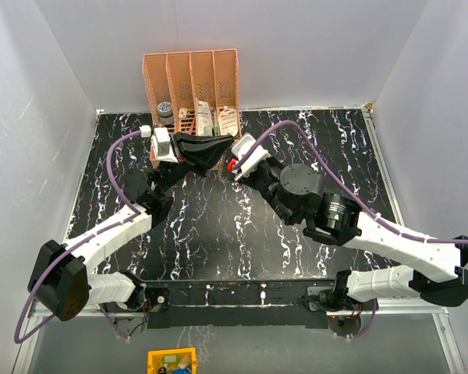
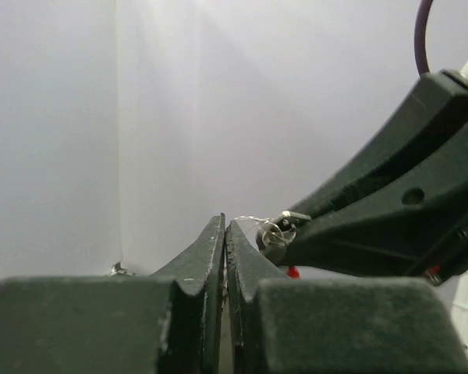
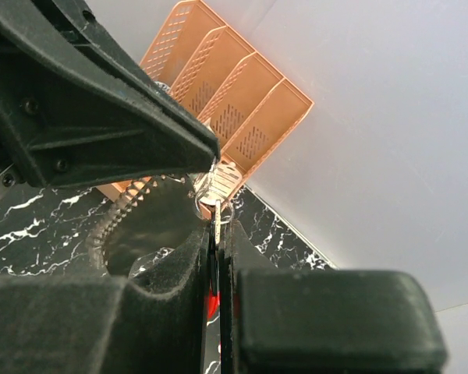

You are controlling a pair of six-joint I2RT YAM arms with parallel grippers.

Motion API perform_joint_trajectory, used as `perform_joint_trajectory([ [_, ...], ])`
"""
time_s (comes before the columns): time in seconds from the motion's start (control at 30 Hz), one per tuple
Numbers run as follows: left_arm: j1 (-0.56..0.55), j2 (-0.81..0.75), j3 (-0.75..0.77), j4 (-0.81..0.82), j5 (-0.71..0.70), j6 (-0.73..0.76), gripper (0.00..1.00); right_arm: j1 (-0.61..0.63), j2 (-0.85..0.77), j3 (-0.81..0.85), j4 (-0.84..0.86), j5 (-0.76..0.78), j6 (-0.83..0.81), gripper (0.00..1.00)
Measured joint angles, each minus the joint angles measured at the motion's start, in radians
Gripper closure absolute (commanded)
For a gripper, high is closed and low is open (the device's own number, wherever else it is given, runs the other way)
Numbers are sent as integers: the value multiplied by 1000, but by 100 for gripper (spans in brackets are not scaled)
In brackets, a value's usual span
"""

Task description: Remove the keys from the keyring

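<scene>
Your left gripper [image 2: 225,223], fingers closed, on the thin wire keyring [image 2: 275,231]; your right gripper [image 3: 218,234], fingers closed, on the keys [image 3: 217,210].

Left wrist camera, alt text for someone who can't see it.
The shut left gripper fills the foreground, nearly tip to tip with the right gripper at right; a thin silvery keyring spans between them. White wall behind.

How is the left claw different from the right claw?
The left claw reaches in from the left; the right claw comes from the right. The left claw seems to pinch the thin silver keyring; the right claw grips the keys, red part showing inside its grip. Both are black, shut, and meet tip to tip.
</scene>
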Motion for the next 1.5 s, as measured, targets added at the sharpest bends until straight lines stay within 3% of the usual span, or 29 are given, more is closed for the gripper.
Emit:
perform_joint_trajectory([
  [0.37, 8, 34, -2, 109, -76, -80, 100, 0, 27, -43, -4, -18, 37, 100],
  [0.57, 8, 29, -2, 74, -82, -83, 99, 0, 39, -43, 1, -21, 35, 100],
  [0.63, 8, 10, -6, 31, -100, -64, 85, 0, 38, -43, 0, -20, 30, 100],
  [0.73, 8, -42, -13, -51, -130, -20, 71, 0, 36, -43, 0, -16, 23, 100],
  [0.8, 8, -80, -15, -108, -145, 15, 55, 0, 31, -43, 0, -10, 20, 100],
  [0.87, 9, -117, -15, -166, -150, 58, 49, 0, 22, -43, 0, -3, 19, 100],
  [1.17, 9, -157, 6, -419, -29, 253, 55, 0, 0, -43, -2, 6, 19, 100],
  [1.5, 9, -157, 7, -414, 144, 357, 61, 0, 0, -43, -3, 5, 30, 100],
])
